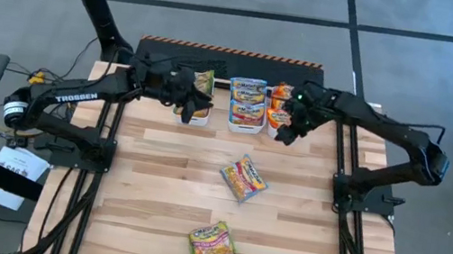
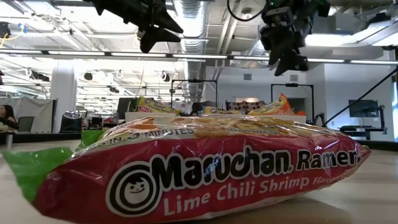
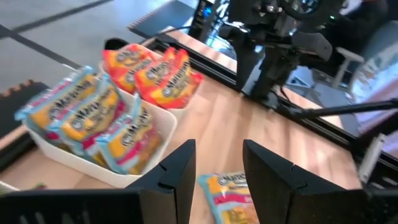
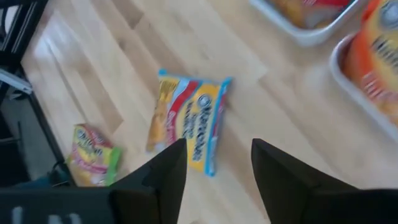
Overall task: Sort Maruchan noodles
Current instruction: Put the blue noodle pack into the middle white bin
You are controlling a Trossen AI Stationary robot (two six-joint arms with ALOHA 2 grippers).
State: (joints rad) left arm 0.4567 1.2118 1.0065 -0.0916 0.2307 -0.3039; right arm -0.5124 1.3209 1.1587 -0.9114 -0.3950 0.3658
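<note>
Three white bins (image 1: 244, 126) stand in a row at the table's (image 1: 160, 199) far edge, holding upright Maruchan packets: green-edged on the left, blue-edged in the middle (image 1: 246, 99), orange on the right (image 1: 280, 102). The left gripper (image 1: 195, 109) hovers by the left bin and the right gripper (image 1: 284, 134) by the right bin, both with fingers spread and empty. Two packets lie flat on the open wood, nothing blocking them: a blue-edged one (image 1: 243, 177) mid-table with its long axis diagonal, and a green-edged one (image 1: 212, 243) near the front edge, seemingly tilted too.
</note>
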